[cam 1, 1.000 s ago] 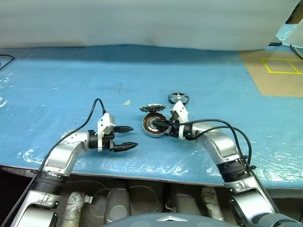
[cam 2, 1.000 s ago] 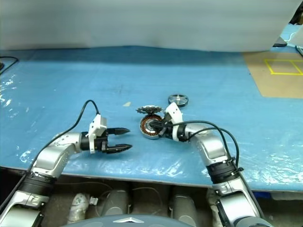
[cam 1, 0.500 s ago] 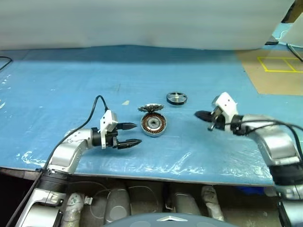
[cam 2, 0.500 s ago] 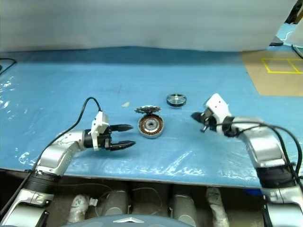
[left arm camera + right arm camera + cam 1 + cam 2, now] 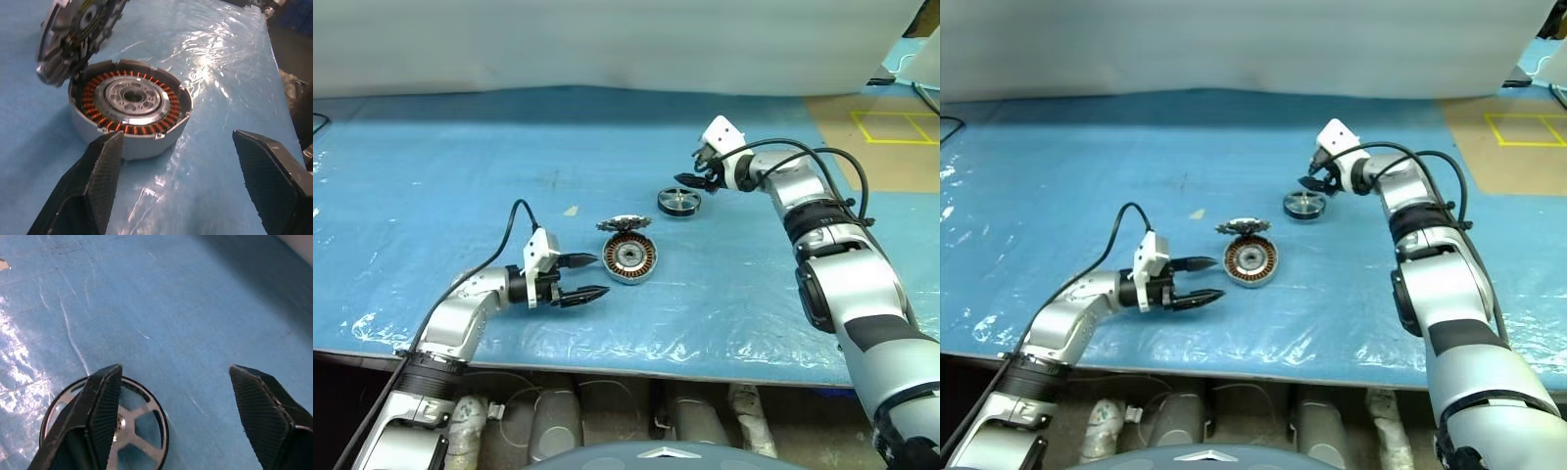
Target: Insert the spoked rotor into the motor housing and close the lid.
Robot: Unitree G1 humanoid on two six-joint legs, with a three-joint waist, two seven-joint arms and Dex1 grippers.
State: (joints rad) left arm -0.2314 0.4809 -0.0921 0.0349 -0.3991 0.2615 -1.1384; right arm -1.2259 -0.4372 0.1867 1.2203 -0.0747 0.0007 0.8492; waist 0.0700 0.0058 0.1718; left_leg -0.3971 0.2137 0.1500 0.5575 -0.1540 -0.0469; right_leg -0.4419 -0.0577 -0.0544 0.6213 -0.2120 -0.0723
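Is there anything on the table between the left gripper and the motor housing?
No. In the left wrist view, only bare blue table cover lies between the left gripper and the motor housing.

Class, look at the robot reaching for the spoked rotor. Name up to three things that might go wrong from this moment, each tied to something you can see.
1. The right gripper hangs above the spoked rotor with open jaws; in the wrist view the rotor sits off to one side, so closing might miss or flick it.
2. The lid leans on the motor housing; it may block insertion or slip.
3. The table's plastic sheet looks slick, so parts might slide.
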